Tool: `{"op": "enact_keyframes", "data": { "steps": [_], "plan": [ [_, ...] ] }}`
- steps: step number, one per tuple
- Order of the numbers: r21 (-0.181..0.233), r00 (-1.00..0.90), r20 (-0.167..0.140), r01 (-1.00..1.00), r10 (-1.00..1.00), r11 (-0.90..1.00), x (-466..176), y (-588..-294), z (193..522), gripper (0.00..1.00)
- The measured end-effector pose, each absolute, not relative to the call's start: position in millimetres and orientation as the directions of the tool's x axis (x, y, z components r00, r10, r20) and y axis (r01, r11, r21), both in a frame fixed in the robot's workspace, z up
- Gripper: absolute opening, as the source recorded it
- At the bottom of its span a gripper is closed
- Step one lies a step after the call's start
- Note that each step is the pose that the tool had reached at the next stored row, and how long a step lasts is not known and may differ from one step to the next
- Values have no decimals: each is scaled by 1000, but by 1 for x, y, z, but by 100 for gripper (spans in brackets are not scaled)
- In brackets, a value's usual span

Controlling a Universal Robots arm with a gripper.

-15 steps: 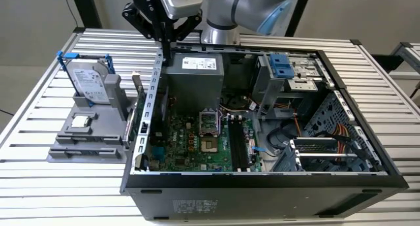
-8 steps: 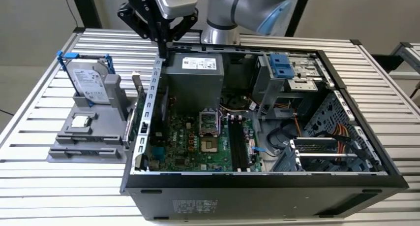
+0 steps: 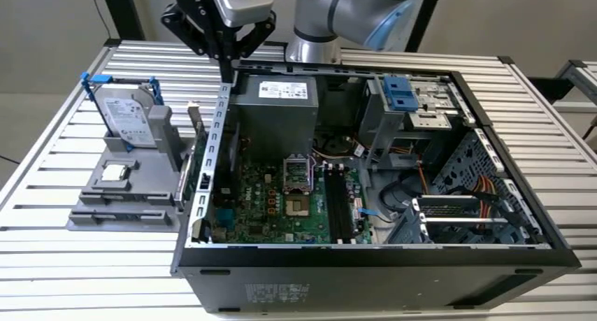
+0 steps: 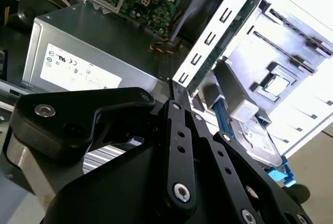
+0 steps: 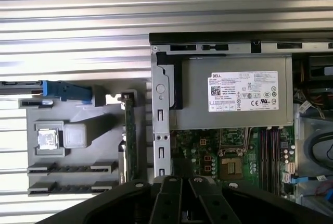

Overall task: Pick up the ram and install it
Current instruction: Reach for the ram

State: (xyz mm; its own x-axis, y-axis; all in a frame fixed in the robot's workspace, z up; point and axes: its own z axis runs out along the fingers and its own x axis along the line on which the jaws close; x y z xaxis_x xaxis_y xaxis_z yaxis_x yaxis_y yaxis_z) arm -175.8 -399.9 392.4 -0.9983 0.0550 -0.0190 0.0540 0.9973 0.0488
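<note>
The ram [image 3: 194, 136] is a thin dark stick standing on its long edge in the grey holder [image 3: 121, 209], in one of the two long racks at its front. It also appears as the ram [image 5: 128, 135] and the ram [image 4: 223, 41] in both wrist views. My gripper [image 3: 226, 73] hangs over the case's back corner, above and behind the ram and apart from it. The black fingers meet at a point, shut, with nothing between them, as shown by my gripper [image 4: 174, 86] and my gripper [image 5: 182, 182]. The motherboard's long black slots [image 3: 340, 202] lie inside the open case.
A silver hard drive [image 3: 126, 118] in a blue frame stands at the holder's back, and a small square chip [image 3: 114, 171] lies in its middle. The grey power supply [image 3: 275, 118], cables and a drive cage [image 3: 410, 104] crowd the case. Slatted metal table [image 3: 56, 265] all around.
</note>
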Motion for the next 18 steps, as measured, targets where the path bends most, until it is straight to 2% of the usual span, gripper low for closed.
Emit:
{"op": "enact_keyframes", "data": {
  "steps": [18],
  "plan": [
    [49,-999,-19,43,44,998,-189,-400,392,0]
  ]
}}
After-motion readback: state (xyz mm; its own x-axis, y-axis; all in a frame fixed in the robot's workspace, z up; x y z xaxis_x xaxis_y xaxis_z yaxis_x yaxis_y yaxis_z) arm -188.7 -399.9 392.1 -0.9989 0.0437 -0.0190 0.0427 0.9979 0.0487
